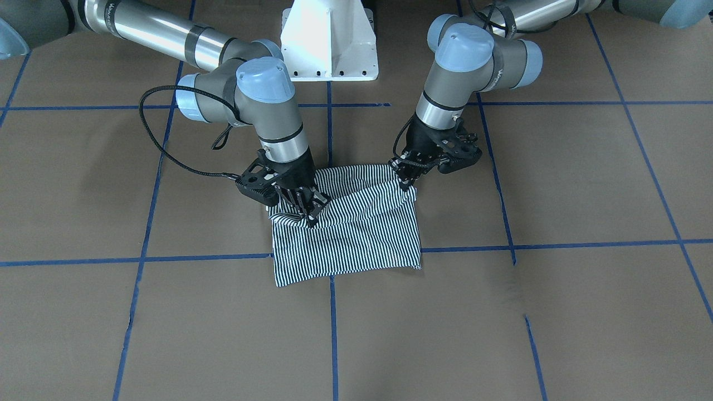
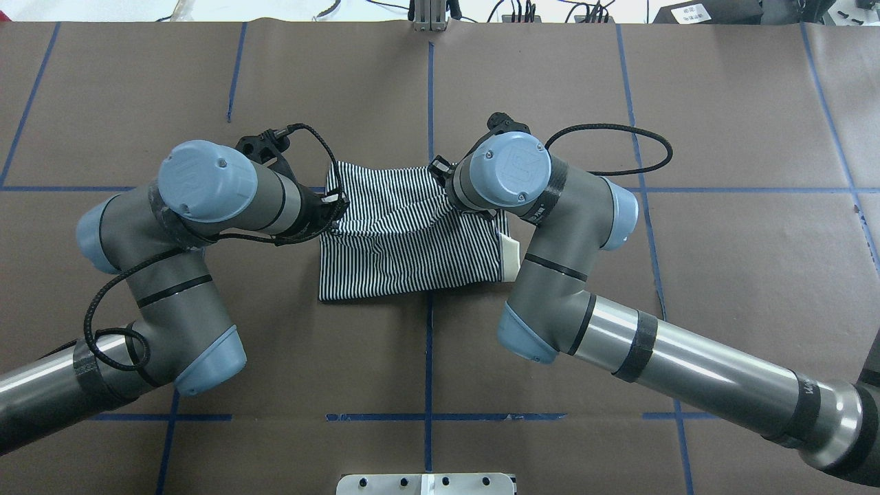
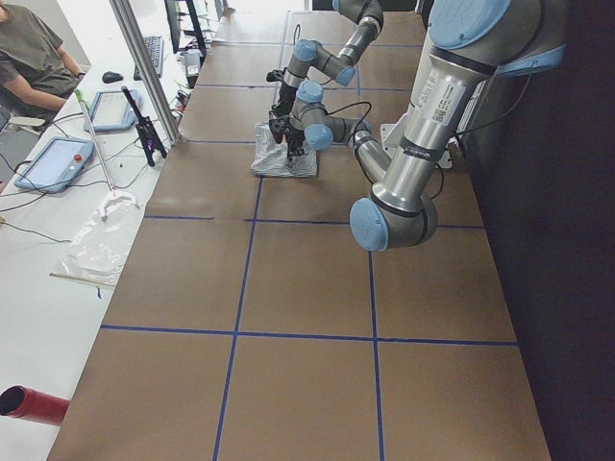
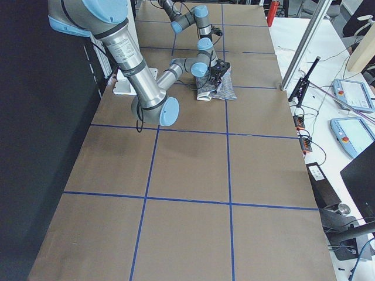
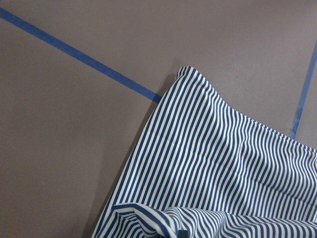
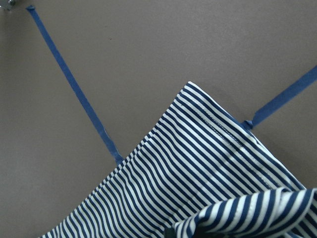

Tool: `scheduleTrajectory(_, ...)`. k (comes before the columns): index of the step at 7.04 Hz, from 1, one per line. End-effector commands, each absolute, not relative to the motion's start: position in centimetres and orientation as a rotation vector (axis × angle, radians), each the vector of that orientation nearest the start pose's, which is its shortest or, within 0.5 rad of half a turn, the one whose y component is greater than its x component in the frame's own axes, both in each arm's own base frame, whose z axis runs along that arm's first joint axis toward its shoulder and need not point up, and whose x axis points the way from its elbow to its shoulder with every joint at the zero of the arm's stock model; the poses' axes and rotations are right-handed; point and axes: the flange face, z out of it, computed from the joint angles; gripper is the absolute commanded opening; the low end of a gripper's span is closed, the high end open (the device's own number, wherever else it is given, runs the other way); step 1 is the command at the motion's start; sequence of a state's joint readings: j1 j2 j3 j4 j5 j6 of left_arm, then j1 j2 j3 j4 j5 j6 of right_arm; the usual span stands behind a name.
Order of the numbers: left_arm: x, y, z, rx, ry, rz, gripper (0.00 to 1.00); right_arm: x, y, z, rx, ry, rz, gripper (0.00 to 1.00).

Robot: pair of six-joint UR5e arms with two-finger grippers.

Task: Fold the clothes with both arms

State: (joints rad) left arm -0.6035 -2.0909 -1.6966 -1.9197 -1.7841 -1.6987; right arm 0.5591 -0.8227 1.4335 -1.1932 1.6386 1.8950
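Your navy-and-white striped polo shirt [image 1: 356,245] lies near the middle of the brown paper-covered table [image 1: 557,184], already folded into a rough rectangle. It sits across a crossing of the blue tape lines [image 1: 195,258], straight out from the white pedestal base [image 1: 328,39].

You have both arms bent in over it. The black two-finger left gripper [image 1: 407,179] has its fingers pinched narrow on a corner of striped fabric on the shirt's left side. The black two-finger right gripper [image 1: 308,216] is closed the same way on a bunched bit of fabric at the right side, with creases running out from its tips.

The cloth each gripper holds is raised off the layer beneath. Between them the lifted part sags in a shallow curve, while the rest of the shirt stays flat on the paper.

In the overhead view the cream collar [image 2: 510,256] peeks out at the shirt's right edge, beside the right arm's forearm. Each wrist camera shows you flat striped cloth below, with a curled fold of the held fabric at the bottom of the picture.
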Motion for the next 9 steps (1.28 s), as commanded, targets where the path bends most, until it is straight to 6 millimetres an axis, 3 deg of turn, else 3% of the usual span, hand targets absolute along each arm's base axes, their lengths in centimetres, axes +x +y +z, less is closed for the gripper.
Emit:
scheduleTrajectory(1, 49.1, -56.1, 26.2, 0.077, 1.011, -0.678, 0.59, -56.9, -56.5, 21.2, 0.077, -0.969, 0.826, 0.58)
scheduleTrajectory(2, 46.9, -62.7, 28.3, 0.154, 0.951, -0.669, 1.00, -55.8, -61.2, 21.0, 0.117, -0.927, 0.835, 1.00)
scheduleTrajectory(3, 42.4, -66.8, 30.5, 0.227, 0.897, -0.638, 1.00, -53.9, -65.4, 22.6, 0.138, -0.925, 0.817, 1.00)
scheduleTrajectory(4, 41.0, -67.6, 31.7, 0.248, 0.883, -0.626, 1.00, -52.2, -67.8, 24.6, 0.165, -0.895, 0.808, 1.00)
scheduleTrajectory(6, 40.9, -67.3, 31.7, 0.251, 0.907, -0.612, 1.00, -49.1, -70.0, 24.6, 0.171, -0.892, 0.719, 1.00)
scheduleTrajectory(7, 40.4, -65.7, 32.9, 0.195, 0.931, -0.569, 1.00, -47.2, -70.7, 24.9, 0.161, -0.894, 0.627, 1.00)
scheduleTrajectory(8, 39.2, -63.8, 32.4, 0.196, 0.962, -0.485, 1.00, -45.5, -70.5, 24.9, 0.133, -0.864, 0.546, 1.00)
scheduleTrajectory(9, 36.5, -63.4, 32.6, 0.196, 0.984, -0.461, 1.00, -41.3, -69.8, 24.3, 0.145, -0.783, 0.418, 1.00)
